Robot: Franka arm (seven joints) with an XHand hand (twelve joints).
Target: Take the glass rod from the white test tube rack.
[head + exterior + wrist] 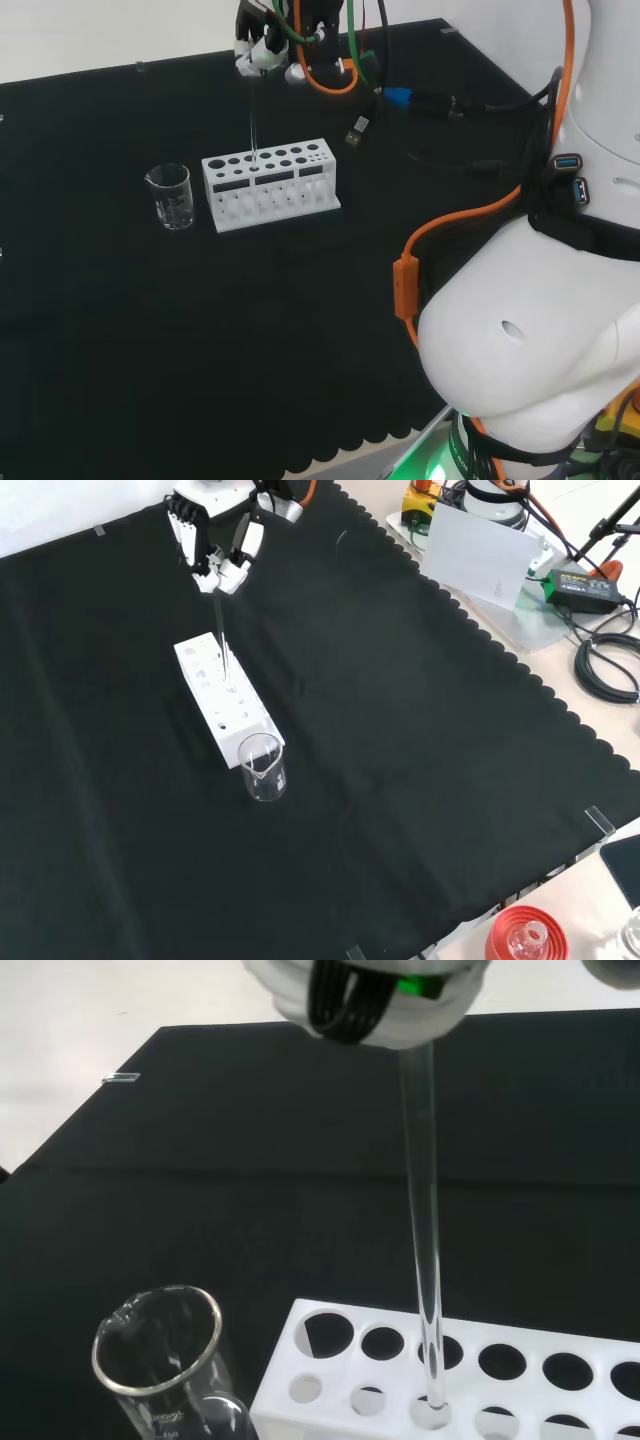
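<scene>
A blurred white part of the hand [360,1000] shows above the glass rod [425,1220], whose lower tip sits in a hole of the white test tube rack [520,1380]. An empty glass beaker [160,1360] stands just beside the rack on the black-clothed counter [200,1160].

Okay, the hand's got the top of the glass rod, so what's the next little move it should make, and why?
Probably lift straight up. The hand is curled round the top of the glass rod, which stands nearly upright with its lower tip at a hole of the white test tube rack. A vertical pull should clear the tip without tipping the rack or nudging the beaker beside it.
</scene>
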